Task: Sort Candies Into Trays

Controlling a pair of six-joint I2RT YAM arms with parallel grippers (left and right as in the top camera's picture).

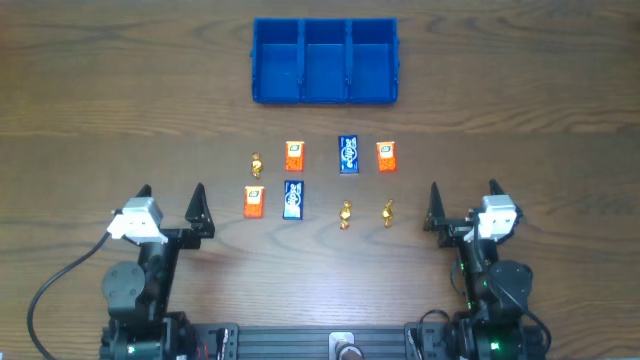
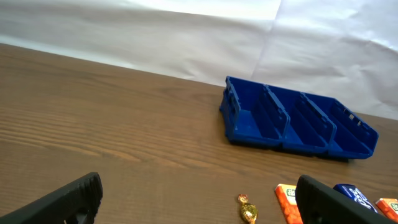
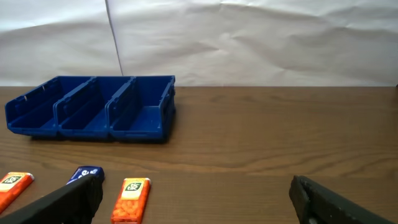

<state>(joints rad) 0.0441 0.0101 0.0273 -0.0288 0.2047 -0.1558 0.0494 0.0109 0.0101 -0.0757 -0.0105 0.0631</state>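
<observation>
The blue three-compartment tray (image 1: 325, 97) stands empty at the table's far middle. Between it and the arms lie two loose rows of candies. The far row holds a gold wrapped candy (image 1: 256, 164), an orange box (image 1: 295, 155), a blue bar (image 1: 348, 154) and another orange box (image 1: 386, 156). In the near row are an orange box (image 1: 255, 201), a blue bar (image 1: 293, 200) and two gold candies (image 1: 346, 214) (image 1: 388, 211). My left gripper (image 1: 172, 200) is open and empty, left of the near row. My right gripper (image 1: 465, 200) is open and empty, right of that row.
The left wrist view has the tray (image 2: 249, 133) ahead, with a gold candy (image 2: 247, 210) and an orange box (image 2: 288, 200) close by. In the right wrist view, the tray (image 3: 143, 132) sits beyond an orange box (image 3: 132, 199). Bare wood surrounds everything; white paper backs the table.
</observation>
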